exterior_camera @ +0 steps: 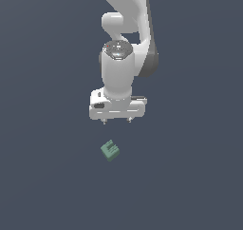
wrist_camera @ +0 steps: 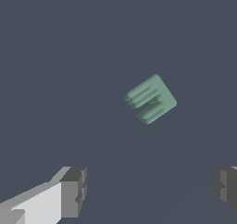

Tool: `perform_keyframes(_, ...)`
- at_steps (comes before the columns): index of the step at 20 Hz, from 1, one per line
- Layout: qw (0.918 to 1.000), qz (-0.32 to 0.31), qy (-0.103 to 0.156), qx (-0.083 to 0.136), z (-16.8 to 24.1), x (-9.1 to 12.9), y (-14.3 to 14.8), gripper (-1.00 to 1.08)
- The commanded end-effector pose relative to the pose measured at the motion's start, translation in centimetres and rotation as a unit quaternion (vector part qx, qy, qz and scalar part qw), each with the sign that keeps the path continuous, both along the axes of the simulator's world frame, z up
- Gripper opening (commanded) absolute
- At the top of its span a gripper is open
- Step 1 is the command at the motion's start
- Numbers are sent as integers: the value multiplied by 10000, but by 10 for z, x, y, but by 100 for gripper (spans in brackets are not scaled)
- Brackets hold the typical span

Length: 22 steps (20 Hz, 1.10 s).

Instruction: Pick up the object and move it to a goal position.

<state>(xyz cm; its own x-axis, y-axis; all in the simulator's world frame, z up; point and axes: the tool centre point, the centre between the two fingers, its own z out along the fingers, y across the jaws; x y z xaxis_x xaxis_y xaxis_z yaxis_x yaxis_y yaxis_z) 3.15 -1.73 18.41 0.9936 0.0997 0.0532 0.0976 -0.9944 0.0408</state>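
Note:
The object is a small muted-green block with notched grooves on its visible face, lying on the dark grey floor. My white gripper hangs a short way above and behind it in the exterior view, its two small fingertips spread wide with nothing between them. In the wrist view the object lies ahead of the gripper, apart from both fingers. The grooves face one side of the block.
The white arm rises from the gripper toward the top of the exterior view. The floor is plain dark grey with nothing else on it.

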Motion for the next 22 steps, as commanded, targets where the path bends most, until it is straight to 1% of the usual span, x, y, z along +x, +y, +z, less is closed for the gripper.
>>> perform_keyframes(1,9998,206,30,-11,-6,6,-2,100)
perform_keyframes(6,9971,751,103,-25,-21,20,-7,100)
perform_keyframes(10,9921,1247,166,-23,-36,32,-12,100)
perform_keyframes(17,9780,2070,257,11,-63,51,-22,100)
perform_keyframes(22,9677,2502,296,45,-79,60,-28,100)
